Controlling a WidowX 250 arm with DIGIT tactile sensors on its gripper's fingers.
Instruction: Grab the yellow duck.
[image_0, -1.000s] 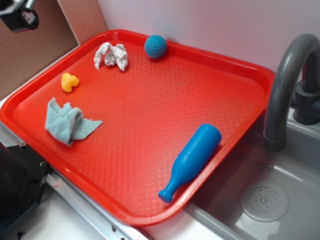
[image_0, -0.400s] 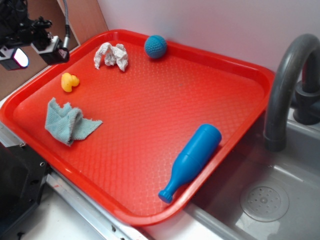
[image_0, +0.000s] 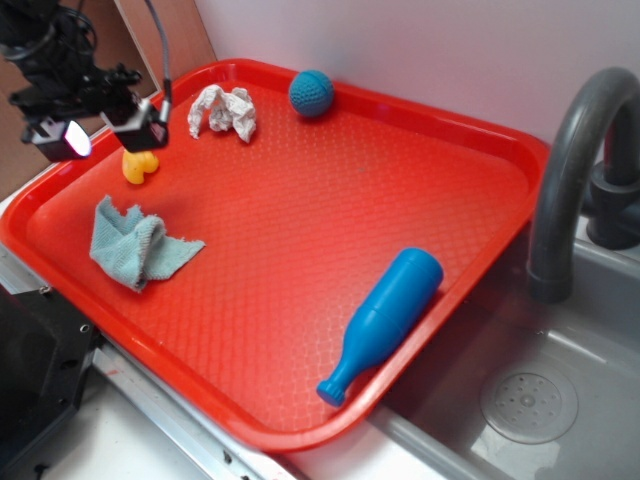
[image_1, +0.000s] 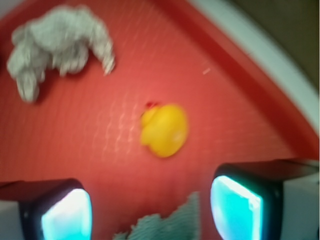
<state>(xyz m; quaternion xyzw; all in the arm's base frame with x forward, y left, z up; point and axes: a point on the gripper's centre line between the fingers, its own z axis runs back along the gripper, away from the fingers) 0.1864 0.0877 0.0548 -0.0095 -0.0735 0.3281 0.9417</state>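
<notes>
The yellow duck (image_0: 139, 166) sits on the red tray (image_0: 330, 230) near its far left edge, and my arm partly covers its top. My gripper (image_0: 100, 133) hovers just above it, open and holding nothing. In the wrist view the duck (image_1: 165, 130) lies a little ahead of my gripper (image_1: 150, 210). Both glowing fingertips (image_1: 235, 210) stand wide apart over bare tray.
A light blue cloth (image_0: 135, 243) lies just in front of the duck and shows between my fingers as a cloth (image_1: 165, 222). A crumpled white rag (image_0: 222, 110), a blue knitted ball (image_0: 311, 92) and a blue bottle (image_0: 382, 320) also lie on the tray. A sink with a grey faucet (image_0: 575, 170) is at the right.
My gripper has come down and to the right from the top left corner, ending just over the duck. Nothing on the tray has moved.
</notes>
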